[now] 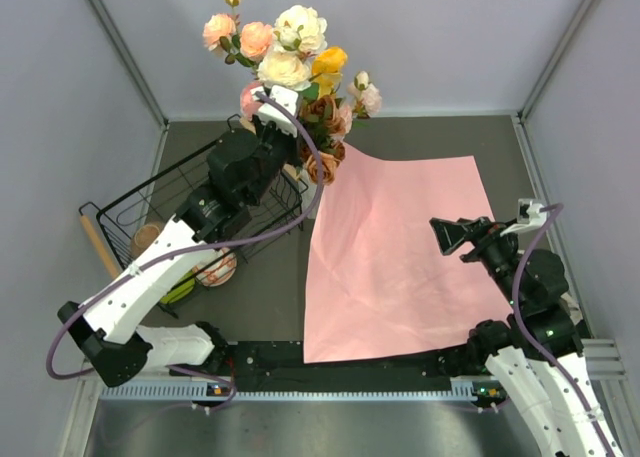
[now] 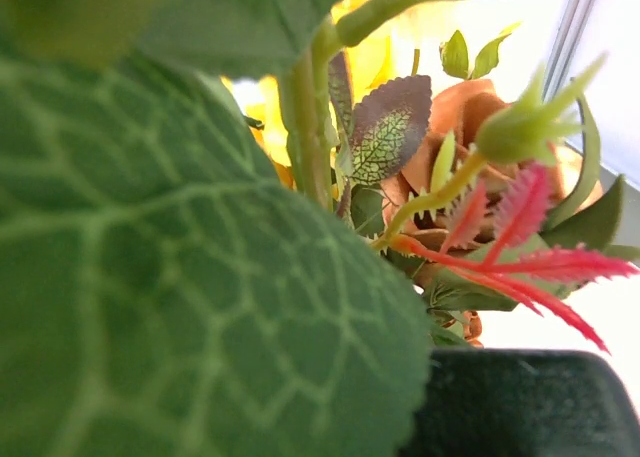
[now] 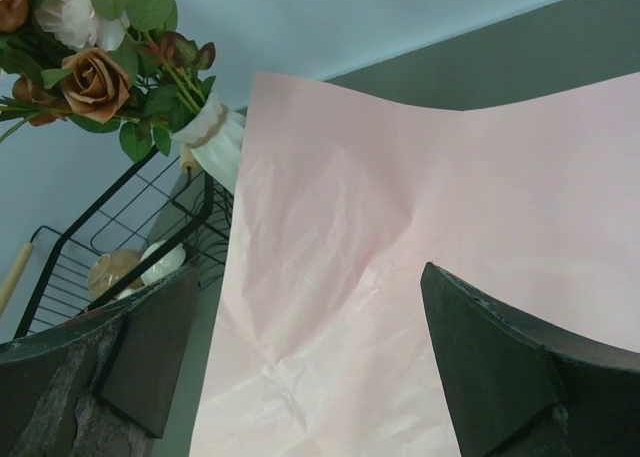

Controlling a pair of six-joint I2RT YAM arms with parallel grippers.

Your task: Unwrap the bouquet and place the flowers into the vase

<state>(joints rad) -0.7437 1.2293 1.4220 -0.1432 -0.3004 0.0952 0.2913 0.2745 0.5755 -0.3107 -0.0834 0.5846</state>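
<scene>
Entry 1: artificial roses and peonies in pink, yellow, cream and brown on green stems, the flowers; located at 12 o'clock on the dark grey worktop; heads upright against the back wall; in the right wrist view the stems run down into the mouth of the small white ribbed ceramic vase; the vase stands just beside the far corner of the black wire basket; from overhead it is mostly hidden behind the left arm.

Entry 2: salmon-pink wrapping paper sheet; lies opened out and creased from the centre toward 3 o'clock; no flowers on it; no ribbon visible.

Entry 3: left jaws; at 12 o'clock, in among stems and leaves just below the blooms; closed together; a large leaf fills the left wrist view, so it cannot be told whether a stem is pinched.

Entry 4: right jaws; at 3 o'clock, over the right edge of the paper sheet; wide apart, nothing between them.

Entry 5: wire basket, at 9 o'clock; holds a round brown object; a wooden handle lies at its near-left corner.

Progress, as judged: unwrapping looks complete; flowers appear seated in the vase; what seems left is for the left jaws to let go of any stem and draw clear without tipping the vase; it cannot be confirmed that every stem sits inside.
</scene>
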